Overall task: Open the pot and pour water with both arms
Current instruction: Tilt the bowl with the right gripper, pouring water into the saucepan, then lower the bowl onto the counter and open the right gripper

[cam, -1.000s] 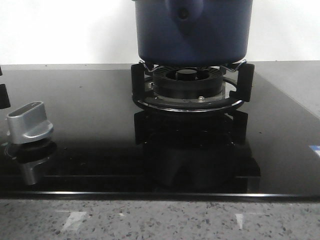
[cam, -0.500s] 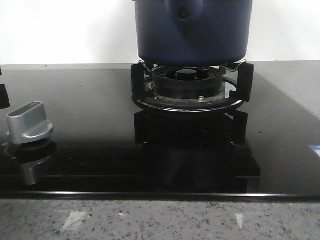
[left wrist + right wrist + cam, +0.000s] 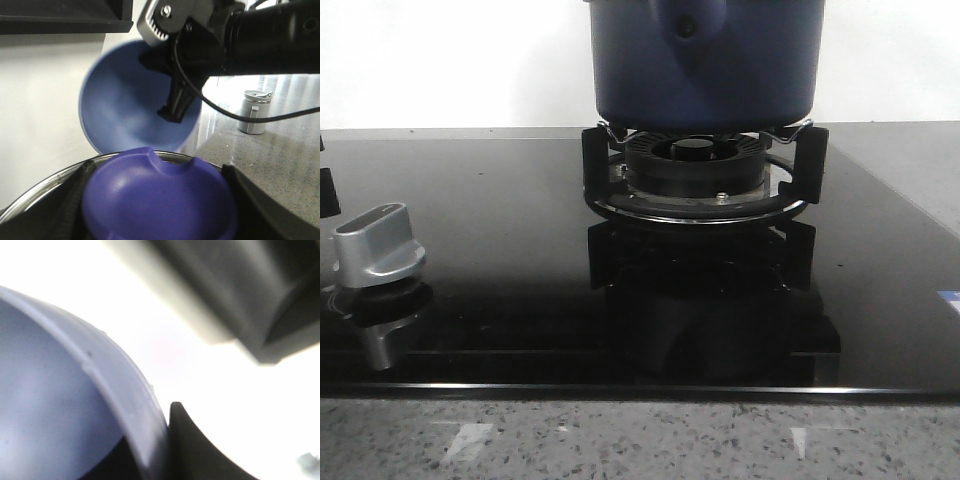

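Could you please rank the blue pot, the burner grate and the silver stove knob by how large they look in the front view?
1. The pot, although its top is cut off by the frame.
2. The burner grate: about as wide as the pot, but flatter.
3. The silver knob, smallest, despite sitting nearer the camera.

A black ringed burner grate point(image 3: 700, 180) sits on a glossy black glass cooktop point(image 3: 500, 240), which mirrors it. A silver control knob point(image 3: 378, 247) stands near the cooktop's left edge. The speckled grey tabletop point(image 3: 640, 440) runs along the front. A small grey-white container point(image 3: 254, 112) stands on the stone surface.
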Robot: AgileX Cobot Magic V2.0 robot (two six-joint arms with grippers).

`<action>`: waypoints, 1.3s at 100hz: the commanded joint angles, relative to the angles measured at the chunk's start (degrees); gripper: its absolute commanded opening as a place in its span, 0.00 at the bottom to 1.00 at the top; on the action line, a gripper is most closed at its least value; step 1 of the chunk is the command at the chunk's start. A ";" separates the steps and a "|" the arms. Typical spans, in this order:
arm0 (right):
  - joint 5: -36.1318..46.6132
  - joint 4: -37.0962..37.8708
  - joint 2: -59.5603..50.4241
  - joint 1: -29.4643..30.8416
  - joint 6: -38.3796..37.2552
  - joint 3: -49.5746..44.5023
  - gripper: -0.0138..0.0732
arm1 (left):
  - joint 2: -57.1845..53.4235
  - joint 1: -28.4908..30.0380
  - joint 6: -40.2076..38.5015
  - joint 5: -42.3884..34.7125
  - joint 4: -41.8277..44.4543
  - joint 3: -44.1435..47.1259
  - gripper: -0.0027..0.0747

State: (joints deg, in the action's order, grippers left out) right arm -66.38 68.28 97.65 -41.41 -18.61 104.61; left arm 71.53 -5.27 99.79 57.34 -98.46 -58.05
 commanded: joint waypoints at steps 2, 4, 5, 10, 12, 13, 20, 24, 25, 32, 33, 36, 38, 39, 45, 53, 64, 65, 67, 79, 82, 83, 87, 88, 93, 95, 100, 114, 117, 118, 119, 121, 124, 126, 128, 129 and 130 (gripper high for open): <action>-2.38 0.08 -3.08 0.77 -0.28 1.91 0.11 | -1.92 -0.42 0.09 1.84 -5.33 -1.84 0.37; -2.86 -0.61 -3.08 0.88 -0.28 2.02 0.11 | -1.92 -0.42 0.09 1.84 -5.33 -1.84 0.37; -3.19 -0.78 -3.08 1.01 -0.47 2.02 0.11 | -1.92 -0.42 0.09 1.84 -5.33 -1.84 0.37; -3.75 -2.36 -3.51 1.71 -1.36 2.02 0.10 | -1.92 -0.42 0.09 1.84 -5.24 -1.84 0.37; -3.73 -2.93 -3.83 1.94 -1.60 2.02 0.10 | -1.92 -0.42 0.09 1.84 -5.24 -1.84 0.37; -3.73 -3.52 -3.98 2.12 -1.95 2.02 0.10 | -1.92 -0.42 0.09 1.84 -5.24 -1.84 0.37; -2.80 -7.68 -5.70 3.92 -2.75 2.02 0.10 | -1.92 -0.42 0.09 2.12 -5.13 -1.84 0.37; -1.98 -10.93 -7.05 5.47 -2.88 2.02 0.10 | -1.92 -0.42 0.09 2.21 -5.00 -1.84 0.37; -1.98 -11.52 -7.29 5.78 -2.88 2.02 0.10 | -1.92 -0.42 0.09 2.21 -5.02 -1.84 0.37; -1.44 -18.43 -9.91 9.65 -2.88 2.02 0.10 | -1.92 -0.42 0.09 2.33 -4.78 -1.84 0.37; -1.44 -19.16 -10.41 10.62 -2.88 2.02 0.10 | -1.92 -0.42 0.09 2.33 -4.79 -1.84 0.37; -1.71 -23.33 -11.38 12.77 -2.88 2.02 0.10 | -1.92 -0.42 0.09 2.33 -4.79 -1.84 0.37; -1.90 -26.06 -12.12 14.58 -2.77 2.02 0.10 | -1.92 -0.42 0.09 2.33 -4.69 -1.84 0.37; -2.09 -26.94 -12.36 15.22 -2.77 2.02 0.10 | -1.92 -0.42 0.09 2.33 -4.75 -1.84 0.37; -2.97 -35.42 -14.30 21.68 -1.36 2.02 0.10 | -1.92 -0.42 0.09 2.33 -4.75 -1.84 0.37; -4.41 -45.38 -16.09 30.02 2.75 1.44 0.10 | -1.92 -0.42 0.09 2.33 -4.75 -1.84 0.37; -6.04 -54.25 -18.09 40.73 6.47 -1.71 0.10 | -1.92 -0.42 0.09 2.33 -4.75 -1.84 0.37; -6.04 -54.62 -18.33 41.28 6.57 -2.45 0.10 | -1.92 -0.42 0.09 2.33 -4.75 -1.84 0.37; -6.04 -55.58 -18.57 42.84 6.93 -3.67 0.10 | -1.92 -0.42 0.09 2.33 -4.75 -1.84 0.37; -3.46 -59.32 -21.88 48.81 7.61 -13.13 0.10 | -1.92 -0.42 0.09 2.33 -4.75 -1.84 0.37; -2.01 -59.73 -22.68 49.60 7.61 -15.80 0.10 | -1.92 -0.42 0.09 2.33 -4.75 -1.84 0.37; -1.71 -59.84 -22.90 49.72 7.61 -17.17 0.10 | -1.92 -0.46 0.09 2.33 -4.75 -1.84 0.37; 0.02 -59.84 -24.04 50.10 7.61 -20.62 0.10 | -1.92 -0.59 0.09 2.33 -4.75 -1.84 0.37; 0.32 -59.84 -24.22 50.10 7.61 -22.02 0.10 | -1.92 -0.57 0.09 2.33 -4.75 -1.84 0.37; 2.49 -59.84 -25.47 50.34 7.61 -26.86 0.10 | -1.92 -0.70 0.09 2.33 -4.75 -1.84 0.37; 3.40 -59.99 -25.73 50.34 7.51 -28.85 0.10 | -1.92 -0.83 0.09 2.33 -4.75 -1.84 0.37; 5.44 -60.16 -26.53 50.34 7.51 -33.22 0.10 | -1.92 -1.39 0.09 2.33 -4.75 -1.84 0.37; 9.58 -61.20 -27.09 50.34 6.66 -42.13 0.10 | -1.92 -2.61 0.09 1.95 -4.75 -1.84 0.37; 10.46 -61.16 -27.09 50.34 6.50 -43.21 0.10 | -1.92 -2.74 0.09 1.87 -4.66 -1.84 0.37; 10.61 -61.33 -27.09 50.34 6.39 -43.66 0.10 | -1.92 -2.74 0.09 1.87 -4.66 -1.84 0.37; 10.77 -61.33 -27.09 50.34 6.41 -43.85 0.10 | -1.92 -2.74 0.09 1.87 -4.66 -1.84 0.37; 11.19 -61.49 -27.09 50.34 6.41 -44.38 0.10 | -1.92 -2.84 0.09 1.87 -4.66 -1.84 0.37; 11.91 -61.63 -27.09 50.34 6.41 -44.95 0.10 | -1.92 -2.84 0.09 1.87 -4.66 -1.84 0.37; 12.09 -61.77 -27.09 50.34 6.41 -45.28 0.10 | -1.92 -2.84 0.09 1.87 -4.66 -1.84 0.37; 12.29 -61.87 -27.09 50.34 6.41 -45.55 0.10 | -1.92 -2.84 0.09 1.87 -4.66 -1.84 0.37; 12.40 -61.87 -27.09 50.34 6.41 -45.56 0.10 | -1.92 -2.84 0.09 1.87 -4.66 -1.84 0.37; 12.40 -61.87 -27.09 50.34 6.41 -45.68 0.10 | -1.92 -2.84 0.09 1.87 -4.66 -1.84 0.37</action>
State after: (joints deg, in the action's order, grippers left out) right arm -58.01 6.24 72.54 8.44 -12.07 58.45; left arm 71.53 -7.65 99.79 57.44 -97.70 -58.05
